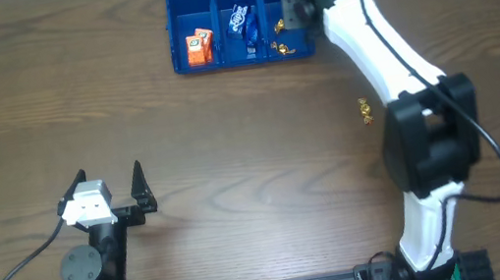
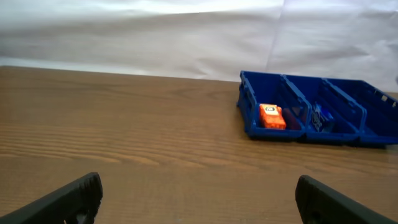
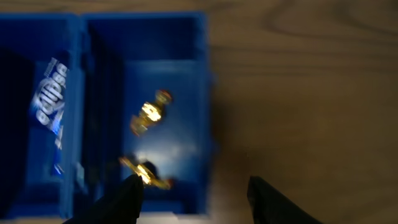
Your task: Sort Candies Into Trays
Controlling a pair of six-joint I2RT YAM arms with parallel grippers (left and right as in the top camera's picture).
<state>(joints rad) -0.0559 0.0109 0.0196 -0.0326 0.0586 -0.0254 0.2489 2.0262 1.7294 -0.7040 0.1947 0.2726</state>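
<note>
At the left of the wooden table [image 1: 43,82], the left gripper [image 1: 108,173] sat raised near its own base, its two fingers [image 2: 68,200] spread wide apart with nothing between them, well away from the candies. Farther up the table and midway across lay the blue tray [image 1: 173,32], split into three compartments side by side. The left compartment held two orange candies [image 1: 200,47], lying by the near wall. The middle compartment held two blue-wrapped candies [image 1: 240,22] (one leaned against a divider in the left wrist view). The right compartment held two gold candies: one [image 3: 149,112] near its middle, the other [image 3: 147,173] close to the near wall. The right gripper [image 3: 198,198] hung above that right compartment's outer edge, its jaws open and empty, one finger [image 3: 127,198] over the compartment just by the nearer gold candy, the other over bare table beside the tray. A loose gold candy [image 1: 365,109] lay on the table right of the tray and nearer the arms' bases, close beside the right arm [image 1: 384,40].
</note>
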